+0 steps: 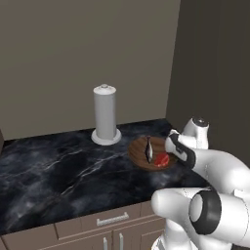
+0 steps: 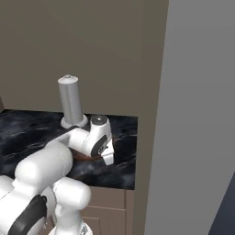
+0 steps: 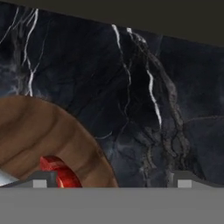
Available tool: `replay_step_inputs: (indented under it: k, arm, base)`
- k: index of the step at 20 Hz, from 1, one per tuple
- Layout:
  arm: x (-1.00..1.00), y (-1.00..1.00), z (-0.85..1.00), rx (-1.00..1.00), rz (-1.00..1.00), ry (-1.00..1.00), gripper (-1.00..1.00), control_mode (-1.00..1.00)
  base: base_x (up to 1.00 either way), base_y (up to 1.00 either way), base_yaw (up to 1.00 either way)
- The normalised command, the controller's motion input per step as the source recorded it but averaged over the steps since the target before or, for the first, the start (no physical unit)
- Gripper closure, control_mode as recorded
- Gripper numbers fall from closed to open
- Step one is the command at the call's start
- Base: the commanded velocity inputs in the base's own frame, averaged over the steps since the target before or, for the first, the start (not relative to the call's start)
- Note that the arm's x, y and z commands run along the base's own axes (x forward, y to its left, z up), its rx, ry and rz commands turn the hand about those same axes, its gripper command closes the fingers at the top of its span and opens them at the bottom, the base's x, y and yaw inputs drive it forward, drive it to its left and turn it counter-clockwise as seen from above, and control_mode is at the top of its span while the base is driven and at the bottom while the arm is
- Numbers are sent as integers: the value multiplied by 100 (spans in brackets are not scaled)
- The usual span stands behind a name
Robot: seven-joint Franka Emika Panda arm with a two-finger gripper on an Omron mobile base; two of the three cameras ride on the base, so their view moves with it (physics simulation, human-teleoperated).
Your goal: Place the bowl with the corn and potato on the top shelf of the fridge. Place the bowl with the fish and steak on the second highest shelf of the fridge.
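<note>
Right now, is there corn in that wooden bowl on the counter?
No, the wooden bowl holds a dark fish and a red steak, no corn.

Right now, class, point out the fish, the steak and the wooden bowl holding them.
fish point(image 1: 149, 149), left base view, mid-body.
steak point(image 1: 162, 159), left base view, centre of the red chunk.
wooden bowl point(image 1: 137, 151), left base view, bare inner wall, left side.

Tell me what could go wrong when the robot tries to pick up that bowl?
1. The gripper seems to sit off to the side of the wooden bowl, so it may close on nothing or just nudge the rim.
2. The fish and the steak lie loose in the bowl; a tilted lift might spill them.
3. The bowl is near the counter edge, so a push could slide it off.
</note>
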Motion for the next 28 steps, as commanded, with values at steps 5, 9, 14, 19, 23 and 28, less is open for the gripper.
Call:
replay_step_inputs:
  k: [5, 9, 14, 19, 23, 28]
  arm:
    - [16, 24, -16, 0, 0, 1, -100, -100]
    - [16, 18, -27, 0, 0, 6, -100, -100]
    - [4, 0, -29, 0, 0, 8, -100, -100]
    - [0, -2, -4, 1, 0, 1, -100, -100]
    - [-5, -10, 3, 0, 0, -2, -100, -100]
    - [-2, -8, 13, 0, 0, -5, -100, -100]
  base:
    - [0, 0, 0]
    - [0, 0, 0]
    - [0, 0, 0]
    - [0, 0, 0]
    - [0, 0, 0]
    - [0, 0, 0]
